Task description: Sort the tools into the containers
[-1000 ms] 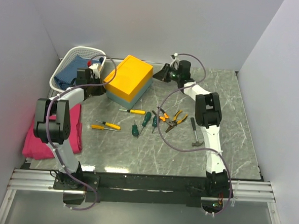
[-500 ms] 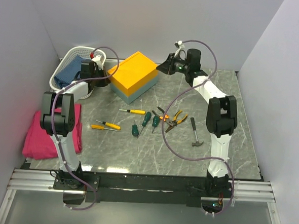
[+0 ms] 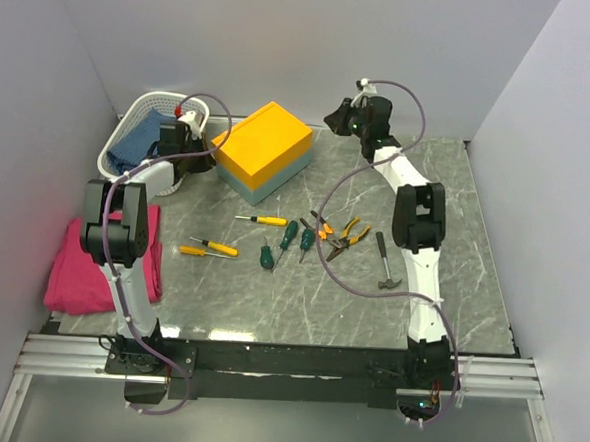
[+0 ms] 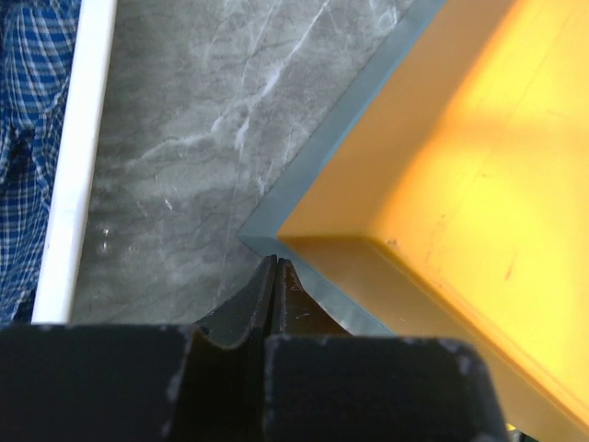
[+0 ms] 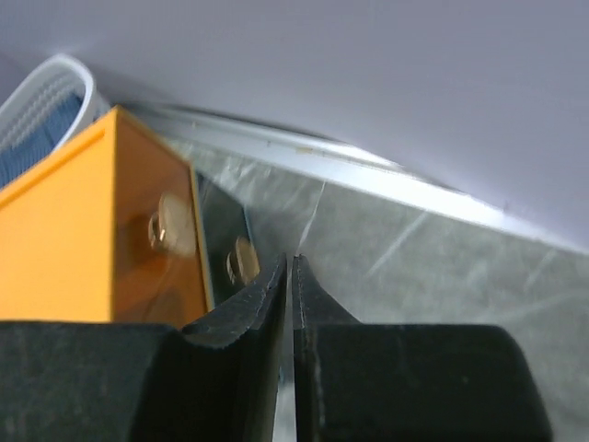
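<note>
The yellow-topped, blue-grey box (image 3: 263, 150) stands at the back of the table, closed. The white perforated basket (image 3: 133, 121) with a blue cloth in it is to its left. My left gripper (image 3: 205, 145) is shut and empty at the box's left corner (image 4: 276, 235). My right gripper (image 3: 333, 116) is shut and empty, raised near the back wall right of the box (image 5: 110, 221). Yellow screwdrivers (image 3: 210, 247), green screwdrivers (image 3: 287, 239), orange pliers (image 3: 340, 233) and the hammer (image 3: 387, 263) lie mid-table.
A folded pink cloth (image 3: 102, 269) lies at the left edge by the left arm's base. Walls close the back and both sides. The basket's white rim (image 4: 78, 157) shows in the left wrist view.
The box has been pushed back and turned. My right gripper has lifted away from it toward the back wall. My left gripper has moved to its left corner.
</note>
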Controlling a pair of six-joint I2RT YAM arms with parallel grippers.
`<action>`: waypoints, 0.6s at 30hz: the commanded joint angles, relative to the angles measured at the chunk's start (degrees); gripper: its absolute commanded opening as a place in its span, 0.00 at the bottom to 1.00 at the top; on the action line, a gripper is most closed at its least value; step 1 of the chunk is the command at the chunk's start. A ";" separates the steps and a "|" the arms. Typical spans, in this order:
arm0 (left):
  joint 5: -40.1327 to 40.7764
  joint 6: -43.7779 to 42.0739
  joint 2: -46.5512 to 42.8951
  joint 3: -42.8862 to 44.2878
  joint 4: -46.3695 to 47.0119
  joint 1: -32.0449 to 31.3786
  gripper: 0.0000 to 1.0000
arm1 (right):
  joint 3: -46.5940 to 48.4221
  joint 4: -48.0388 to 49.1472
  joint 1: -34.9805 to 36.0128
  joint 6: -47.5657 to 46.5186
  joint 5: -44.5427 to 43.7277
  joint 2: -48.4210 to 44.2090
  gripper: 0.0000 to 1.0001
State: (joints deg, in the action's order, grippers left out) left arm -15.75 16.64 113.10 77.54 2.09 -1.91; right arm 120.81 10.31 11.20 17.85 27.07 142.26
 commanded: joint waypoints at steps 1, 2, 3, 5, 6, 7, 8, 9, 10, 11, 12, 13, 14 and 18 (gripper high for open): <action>0.89 -0.38 -2.27 1.21 -0.77 0.15 0.01 | 11.45 4.01 2.59 4.47 -4.22 6.18 0.15; 0.89 -0.56 -2.27 1.30 -1.03 0.15 0.01 | 12.51 4.54 3.73 4.22 -3.70 7.41 0.16; 1.16 -0.73 -2.09 1.56 -1.12 0.15 0.01 | 14.34 4.55 4.17 3.87 -2.47 7.86 0.17; 1.51 -1.26 -1.48 2.79 -1.12 0.24 0.01 | 13.76 4.90 5.14 5.52 -0.01 8.04 0.17; 1.86 -1.26 -0.61 3.32 -1.03 0.33 0.01 | 12.79 5.25 5.32 7.01 4.26 7.60 0.17; 1.95 -1.35 -0.16 4.45 -0.95 0.33 0.01 | 11.74 4.99 5.50 7.55 6.39 6.73 0.16; 2.12 -1.35 0.28 5.07 -0.68 0.33 0.01 | 9.29 4.73 5.76 7.99 8.33 6.11 0.13; 2.21 -1.35 1.06 5.60 -0.42 0.33 0.01 | 7.70 4.29 5.76 9.04 11.66 5.32 0.12; 2.21 -1.35 1.42 6.74 -0.16 0.33 0.01 | 5.94 4.11 5.85 9.66 12.91 3.57 0.11; 2.21 -1.18 1.77 7.36 0.37 0.33 0.01 | 3.05 3.93 5.68 9.66 14.66 2.68 0.10; 2.21 -0.91 2.47 8.41 0.72 0.24 0.01 | 1.98 2.63 5.50 8.79 16.68 1.81 0.10; 1.43 -0.82 2.91 8.94 1.07 -0.02 0.01 | -0.12 1.83 5.50 8.26 17.22 -0.12 0.09; 0.81 -0.91 3.87 9.47 1.69 -0.11 0.01 | -1.53 1.48 5.50 8.08 17.49 -1.27 0.09; -0.95 -1.70 6.86 14.38 2.22 -1.69 0.01 | -8.65 -1.07 5.32 5.46 20.21 -7.07 0.09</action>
State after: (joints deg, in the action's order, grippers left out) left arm -12.84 15.55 117.58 86.17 -0.12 -1.06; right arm 117.03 12.16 15.57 25.04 39.20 145.45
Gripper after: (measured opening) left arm 0.016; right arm 0.096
